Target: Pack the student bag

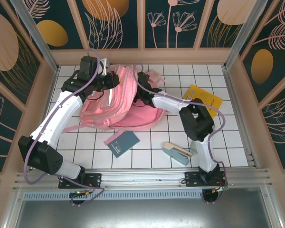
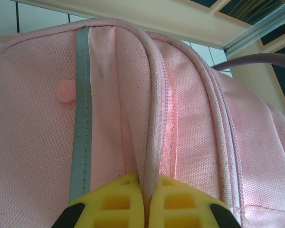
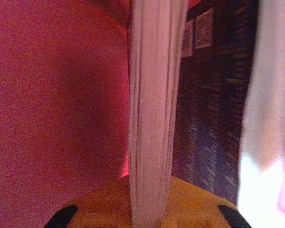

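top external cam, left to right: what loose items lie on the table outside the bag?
dark teal notebook → beige-and-teal stapler → yellow booklet. The student bag overlaps the notebook's span, so it is left unranked.

Bright, even light is falling from above onto the white table [image 1: 237, 142], casting only soft shadows. In the left wrist view the backpack [image 2: 33, 142] weave is showing crisply. The right wrist view is looking dim, reddish and grainy, with glare glowing at lower right.
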{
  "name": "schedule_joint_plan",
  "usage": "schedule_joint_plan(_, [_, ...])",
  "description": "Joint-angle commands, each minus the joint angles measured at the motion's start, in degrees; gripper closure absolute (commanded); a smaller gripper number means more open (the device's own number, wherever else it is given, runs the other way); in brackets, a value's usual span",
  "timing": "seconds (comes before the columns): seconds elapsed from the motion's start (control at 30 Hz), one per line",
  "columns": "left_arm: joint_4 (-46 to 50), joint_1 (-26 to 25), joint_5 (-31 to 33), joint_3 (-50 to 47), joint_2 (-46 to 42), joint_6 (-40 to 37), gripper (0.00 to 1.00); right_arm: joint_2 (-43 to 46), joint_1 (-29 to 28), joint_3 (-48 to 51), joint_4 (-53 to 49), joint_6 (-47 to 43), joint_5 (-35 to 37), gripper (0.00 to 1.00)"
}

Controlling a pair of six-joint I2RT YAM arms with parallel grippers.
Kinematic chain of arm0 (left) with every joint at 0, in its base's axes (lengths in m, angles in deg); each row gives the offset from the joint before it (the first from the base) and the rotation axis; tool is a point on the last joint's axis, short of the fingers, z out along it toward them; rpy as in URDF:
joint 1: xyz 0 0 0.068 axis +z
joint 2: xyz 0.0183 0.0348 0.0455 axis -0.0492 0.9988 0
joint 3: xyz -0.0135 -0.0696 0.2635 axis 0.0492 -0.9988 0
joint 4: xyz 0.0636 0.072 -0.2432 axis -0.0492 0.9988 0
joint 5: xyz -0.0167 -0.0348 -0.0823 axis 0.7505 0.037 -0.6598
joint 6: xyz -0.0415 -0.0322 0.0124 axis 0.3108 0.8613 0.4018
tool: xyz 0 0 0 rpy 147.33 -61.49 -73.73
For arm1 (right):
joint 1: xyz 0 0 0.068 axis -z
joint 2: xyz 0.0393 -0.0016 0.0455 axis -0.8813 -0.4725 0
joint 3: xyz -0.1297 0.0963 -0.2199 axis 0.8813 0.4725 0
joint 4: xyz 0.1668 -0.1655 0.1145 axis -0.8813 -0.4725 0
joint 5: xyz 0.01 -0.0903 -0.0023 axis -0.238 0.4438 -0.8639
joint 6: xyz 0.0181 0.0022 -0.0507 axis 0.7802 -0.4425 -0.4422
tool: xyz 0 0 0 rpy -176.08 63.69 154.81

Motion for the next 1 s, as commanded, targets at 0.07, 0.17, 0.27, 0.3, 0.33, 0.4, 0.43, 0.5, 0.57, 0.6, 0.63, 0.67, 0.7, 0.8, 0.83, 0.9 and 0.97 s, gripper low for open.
schedule_joint_plan(0.07, [-12.46, 1.17, -3.97, 0.68, -3.32, 2.82, 1.0, -5.52, -2.77, -9.5, -2.89, -0.04, 0.03, 0.57])
schedule_joint_plan(0.17, [-12.74, 2.37, -4.47, 0.29, -3.33, 3.37, 1.0, -3.64, -2.64, -7.97, -3.17, -1.41, 1.94, 0.47])
schedule_joint_plan(0.27, [-13.07, 3.69, -4.52, -0.44, -3.76, 3.84, 1.0, -0.33, -2.15, -4.8, -3.33, -3.01, 4.18, 0.42])
schedule_joint_plan(0.3, [-13.26, 4.1, -4.54, -0.65, -3.91, 4.14, 1.0, 0.73, -1.89, -3.64, -3.11, -3.21, 4.46, 0.4])
schedule_joint_plan(0.33, [-13.43, 4.36, -4.58, -0.95, -3.97, 4.37, 1.0, 1.41, -1.76, -2.87, -3.09, -3.65, 4.51, 0.37])
schedule_joint_plan(0.4, [-13.86, 5.06, -4.74, -1.4, -3.91, 4.98, 1.0, 2.3, -1.28, -2.7, -5.01, -5.06, 4.35, 0.33])
schedule_joint_plan(0.43, [-14.03, 5.29, -4.75, -1.56, -3.89, 5.18, 1.0, 2.82, -1.15, -2.4, -5.66, -5.77, 4.32, 0.32])
schedule_joint_plan(0.5, [-14.24, 5.59, -4.34, -1.84, -3.91, 5.4, 1.0, 4.6, -0.84, -0.63, -5.89, -7.0, 4.3, 0.27])
schedule_joint_plan(0.57, [-14.24, 5.78, -3.48, -2.21, -3.82, 5.41, 1.0, 7.21, -0.45, 2.32, -4.42, -8.19, 3.84, 0.27])
schedule_joint_plan(0.6, [-14.36, 5.99, -3.19, -2.46, -3.83, 5.53, 1.0, 8.78, -0.22, 4.07, -3.34, -8.98, 3.69, 0.24])
schedule_joint_plan(0.63, [-14.56, 6.15, -3.18, -2.82, -3.8, 5.72, 1.0, 10.3, -0.01, 5.58, -2.45, -9.94, 3.23, 0.23])
schedule_joint_plan(0.67, [-14.85, 6.47, -3.05, -3.23, -3.83, 6.12, 1.0, 12.09, 0.26, 7.19, -1.61, -11.14, 2.85, 0.23])
schedule_joint_plan(0.7, [-15.23, 6.67, -2.96, -3.71, -3.82, 6.4, 1.0, 13.73, 0.55, 8.76, -0.99, -12.71, 2.14, 0.23])
schedule_joint_plan(0.8, [-15.05, 6.9, -1.37, -4.26, -3.43, 5.95, 1.0, 20.29, 1.46, 14.03, -1.21, -17.05, 3.88, 0.28])
schedule_joint_plan(0.83, [-15.14, 6.91, -0.62, -4.46, -3.47, 5.77, 1.0, 22.79, 2.07, 16.48, -1.39, -17.98, 5.63, 0.3])
schedule_joint_plan(0.9, [-15.85, 6.85, 0.16, -5.37, -3.35, 5.09, 1.0, 28.7, 5.44, 22.11, -2.13, -17.74, 8.42, 0.31])
schedule_joint_plan(0.97, [-16.78, 6.85, 0.36, -6.46, -2.99, 4.84, 1.0, 33.51, 10.43, 27.1, -2.75, -18.44, 9.52, 0.32])
